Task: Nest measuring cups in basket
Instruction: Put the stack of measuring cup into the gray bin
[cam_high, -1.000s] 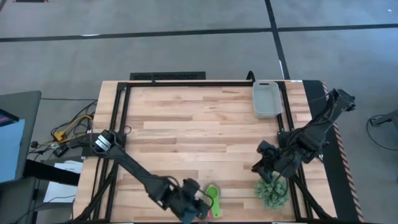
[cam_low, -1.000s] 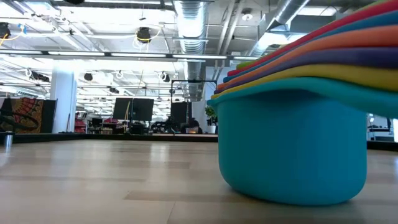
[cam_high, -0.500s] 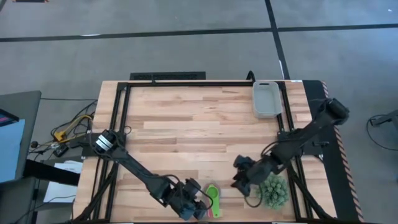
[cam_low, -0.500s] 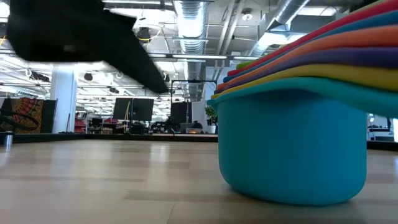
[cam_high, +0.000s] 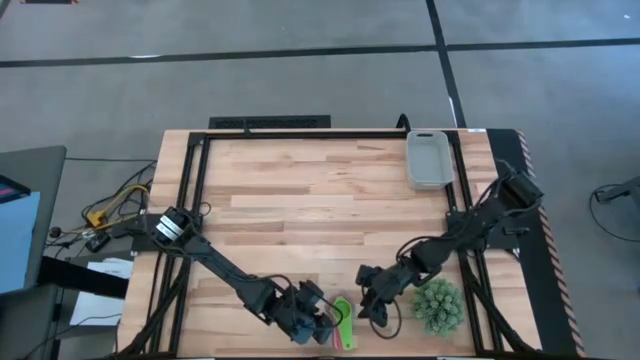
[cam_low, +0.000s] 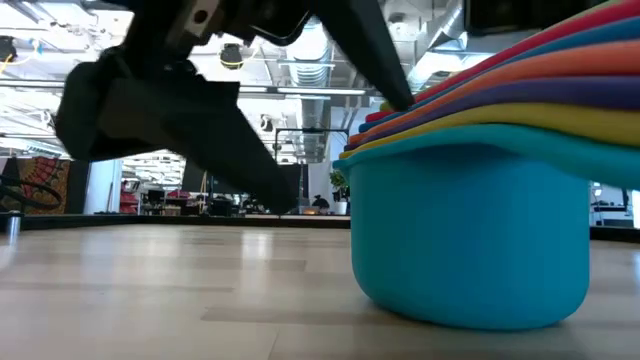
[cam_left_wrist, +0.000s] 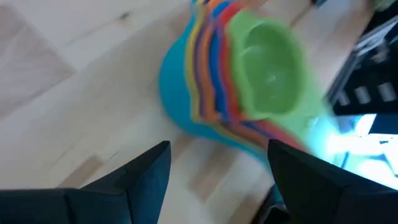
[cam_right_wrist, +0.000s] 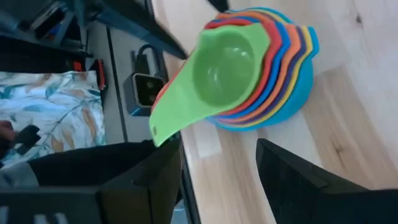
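Measuring cups (cam_high: 343, 323), already nested in one stack with the green cup on top and the light blue cup at the base, standing at the near edge of the bench (cam_high: 300, 200), well apart from the basket (cam_high: 428, 158) at the far right corner. The left gripper (cam_high: 312, 318) lies just beside the stack on its left, fingers spread and holding nothing, with the stack framed ahead of it in the left wrist view (cam_left_wrist: 242, 81). The right gripper (cam_high: 372, 300) hangs near the stack on its right, between the stack and a spiky green plant (cam_high: 438, 305); its fingers are likewise parted and empty, and the green handle points toward it in the right wrist view (cam_right_wrist: 233, 68). The step in hand appears to be the grasp of the whole stack for transfer to the basket. A sound grasp would probably close across the outermost cup's wall or across the bundled handles, so that all seven lift together; a pinch on the green cup alone could pull it free of the rest. The two grippers are close, so only one should close in while the other stands off.
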